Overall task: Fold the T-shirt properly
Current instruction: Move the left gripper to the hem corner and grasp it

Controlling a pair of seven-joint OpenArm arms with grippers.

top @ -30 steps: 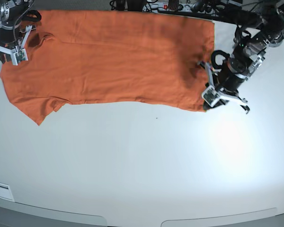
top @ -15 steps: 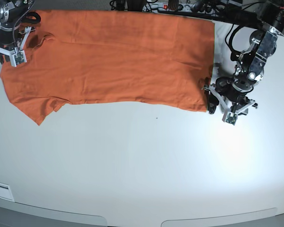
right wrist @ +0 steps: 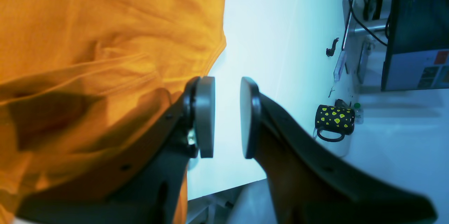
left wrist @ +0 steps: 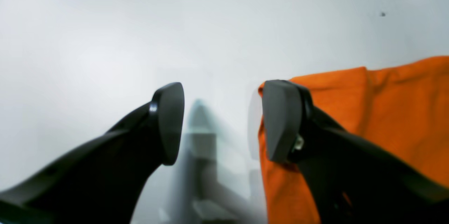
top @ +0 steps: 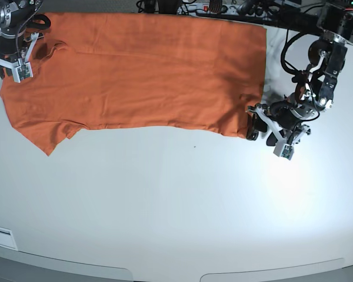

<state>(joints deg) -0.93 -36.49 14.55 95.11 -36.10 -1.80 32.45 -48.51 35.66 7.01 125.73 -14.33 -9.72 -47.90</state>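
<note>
The T-shirt [top: 141, 73] lay flat along the surface's [top: 176, 211] far side while the left tool [top: 265, 130], parted and empty, lined up on its hem corner, and the right tool [top: 15, 56], also apart, hovered by the collar; closing on cloth seemed next.

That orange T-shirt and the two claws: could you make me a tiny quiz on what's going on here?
1. True or false: the left gripper is clamped on the T-shirt.
2. Which T-shirt corner is the left gripper beside: A near hem corner, B collar, C far sleeve?
3. What patterned item stands beyond the right gripper?

Key:
1. False; it is open, cloth beside one finger.
2. A.
3. A black mug with yellow spots.
</note>
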